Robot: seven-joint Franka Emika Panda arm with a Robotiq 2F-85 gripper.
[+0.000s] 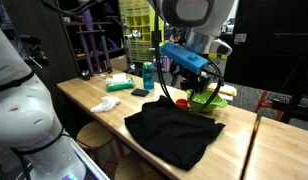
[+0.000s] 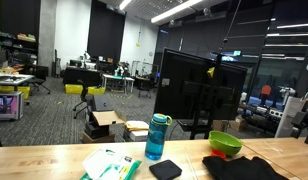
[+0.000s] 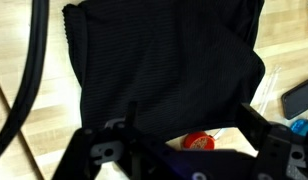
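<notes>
A black cloth [image 1: 174, 130] lies crumpled on the wooden table [image 1: 94, 95]. It also shows in the wrist view [image 3: 164, 60] and at the table's right end in an exterior view [image 2: 259, 168]. My gripper [image 1: 182, 85] hangs high above the cloth's far edge, next to a green bowl [image 1: 206, 98]. In the wrist view the gripper [image 3: 179, 150] is open and empty, with its fingers wide apart. A small red round object [image 3: 198, 142] lies on the table between the fingers, just past the cloth's edge. It also shows in an exterior view [image 1: 181, 102].
A blue bottle [image 1: 148, 75] [image 2: 156, 138], a flat black case [image 1: 141, 93] [image 2: 165, 169], white and green packets [image 1: 119, 83] [image 2: 109, 165] and a white rag [image 1: 106, 104] lie on the table. The green bowl [image 2: 226, 143] stands by the cloth. A black cable [image 3: 34, 60] hangs at the left.
</notes>
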